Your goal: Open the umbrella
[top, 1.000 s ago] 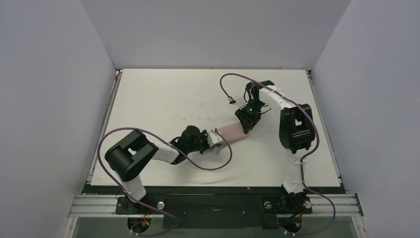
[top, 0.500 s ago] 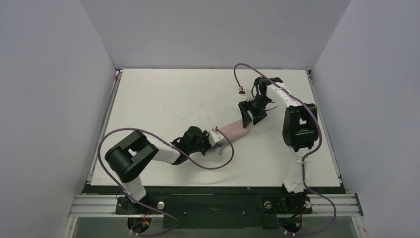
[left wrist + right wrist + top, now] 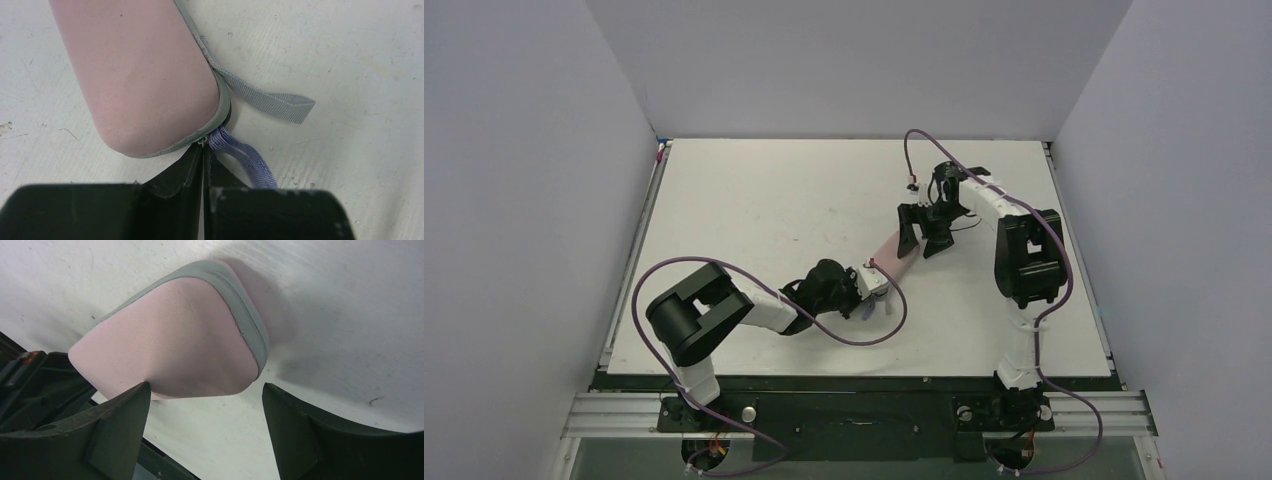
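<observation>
The case (image 3: pixel 892 262) is lying on the table (image 3: pixel 754 200), slightly right of centre, running diagonally from its near-left end toward the far right. The left hand (image 3: pixel 871 284) is sitting at the case's near-left end, touching its seam (image 3: pixel 202 141). Two straps (image 3: pixel 260 95) are lying on the table just right of that end. The right hand (image 3: pixel 921 232) is sitting at the case's far-right end, one finger (image 3: pixel 117 427) against it and the other clear to the right.

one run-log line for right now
left gripper shut at pink case's zipper end | right gripper open at its other end | lavender strap sticking out
</observation>
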You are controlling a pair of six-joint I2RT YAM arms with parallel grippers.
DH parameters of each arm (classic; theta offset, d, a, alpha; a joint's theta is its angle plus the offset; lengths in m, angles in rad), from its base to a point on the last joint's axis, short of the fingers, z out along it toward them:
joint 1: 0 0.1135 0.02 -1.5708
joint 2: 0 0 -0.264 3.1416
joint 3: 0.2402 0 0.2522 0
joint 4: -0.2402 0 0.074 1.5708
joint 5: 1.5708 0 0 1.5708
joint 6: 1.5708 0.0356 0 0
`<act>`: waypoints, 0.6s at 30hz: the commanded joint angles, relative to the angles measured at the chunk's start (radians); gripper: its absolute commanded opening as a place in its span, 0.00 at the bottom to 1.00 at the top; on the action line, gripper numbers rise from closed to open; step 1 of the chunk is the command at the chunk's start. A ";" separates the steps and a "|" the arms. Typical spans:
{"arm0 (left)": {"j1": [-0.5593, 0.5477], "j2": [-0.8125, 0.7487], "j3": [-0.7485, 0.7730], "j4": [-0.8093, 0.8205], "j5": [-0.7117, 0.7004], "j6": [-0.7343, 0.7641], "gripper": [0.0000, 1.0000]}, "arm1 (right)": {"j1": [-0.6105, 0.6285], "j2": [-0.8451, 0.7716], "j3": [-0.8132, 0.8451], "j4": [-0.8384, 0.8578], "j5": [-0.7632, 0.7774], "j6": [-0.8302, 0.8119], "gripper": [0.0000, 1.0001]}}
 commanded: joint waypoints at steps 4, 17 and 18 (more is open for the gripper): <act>-0.002 0.012 0.025 0.024 -0.018 -0.023 0.00 | 0.010 0.014 -0.005 0.071 -0.111 0.110 0.77; -0.003 0.039 0.052 0.017 -0.008 -0.022 0.00 | 0.104 -0.066 -0.154 0.247 -0.026 0.452 0.82; -0.003 0.042 0.054 0.015 -0.008 -0.021 0.00 | 0.105 -0.064 -0.160 0.256 -0.008 0.467 0.82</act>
